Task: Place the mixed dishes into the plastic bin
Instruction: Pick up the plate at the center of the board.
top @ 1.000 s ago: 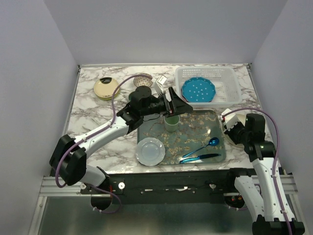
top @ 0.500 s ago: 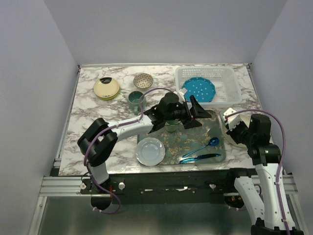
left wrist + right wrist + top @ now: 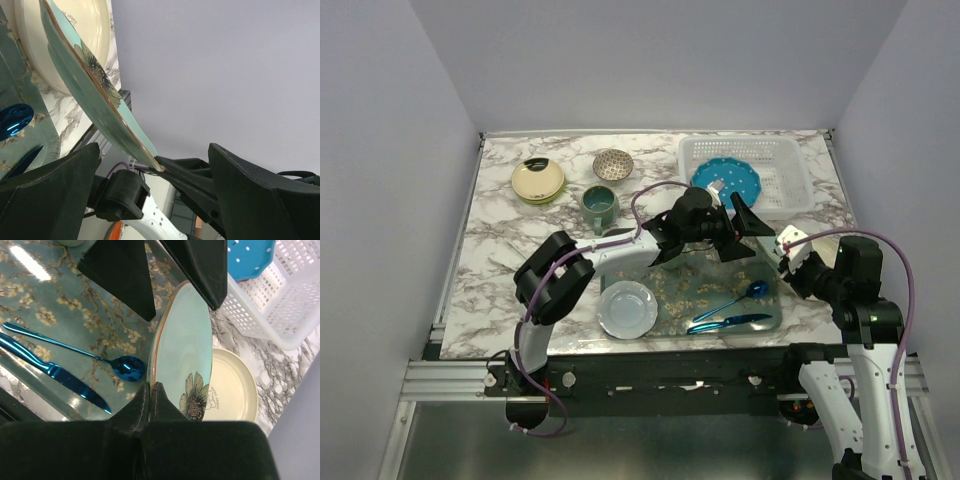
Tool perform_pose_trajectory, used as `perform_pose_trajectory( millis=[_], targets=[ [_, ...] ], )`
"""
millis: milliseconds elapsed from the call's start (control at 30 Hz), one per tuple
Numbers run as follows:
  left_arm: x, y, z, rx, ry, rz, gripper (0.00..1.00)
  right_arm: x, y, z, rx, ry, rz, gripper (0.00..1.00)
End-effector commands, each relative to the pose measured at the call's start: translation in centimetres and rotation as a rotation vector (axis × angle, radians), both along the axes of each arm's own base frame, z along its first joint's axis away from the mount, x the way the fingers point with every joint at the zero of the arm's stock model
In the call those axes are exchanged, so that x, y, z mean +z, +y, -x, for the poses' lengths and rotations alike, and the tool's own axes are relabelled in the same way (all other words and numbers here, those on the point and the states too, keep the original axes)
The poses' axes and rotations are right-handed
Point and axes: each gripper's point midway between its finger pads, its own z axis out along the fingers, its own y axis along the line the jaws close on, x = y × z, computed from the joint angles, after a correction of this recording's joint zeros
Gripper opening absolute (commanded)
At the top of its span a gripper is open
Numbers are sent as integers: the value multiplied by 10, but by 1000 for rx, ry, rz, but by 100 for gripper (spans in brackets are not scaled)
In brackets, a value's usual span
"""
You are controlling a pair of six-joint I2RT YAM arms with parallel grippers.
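My right gripper (image 3: 152,387) is shut on the near rim of a mint plate with a flower print (image 3: 187,355), held on edge above a cream plate (image 3: 232,390) that lies on the marble. My left gripper (image 3: 745,235) is open, one finger (image 3: 120,275) on each side of that plate's far rim; I cannot tell whether they touch it. The white plastic bin (image 3: 790,165) at the back right holds a teal dotted plate (image 3: 725,182). At the back left are an amber-yellow plate (image 3: 538,180), a speckled bowl (image 3: 612,163) and a teal mug (image 3: 598,205).
A blossom-patterned grey-green tray (image 3: 705,280) lies under the left arm, with a pale plate (image 3: 627,308), a blue spoon (image 3: 750,292) and a blue knife (image 3: 728,322) on it. The bin's wall stands just behind the held plate.
My left arm has moved right, from near the middle of the tray to the plate in my right gripper. The right arm has shifted slightly, still gripping.
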Motion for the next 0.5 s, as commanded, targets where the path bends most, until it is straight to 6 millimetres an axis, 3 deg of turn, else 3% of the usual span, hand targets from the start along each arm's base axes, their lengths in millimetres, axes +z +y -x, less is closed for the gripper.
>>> perform_pose_trajectory(
  millis=[0, 200, 467],
  targets=[
    [-14, -10, 5, -12, 27, -24, 98, 47, 13, -3, 86, -166, -11, 0],
    [-24, -14, 9, -23, 40, -38, 93, 47, 23, 3, 140, -153, -41, 0],
    [-15, -17, 9, -34, 23, -14, 70, 44, 29, 11, 183, -139, -55, 0]
  ],
)
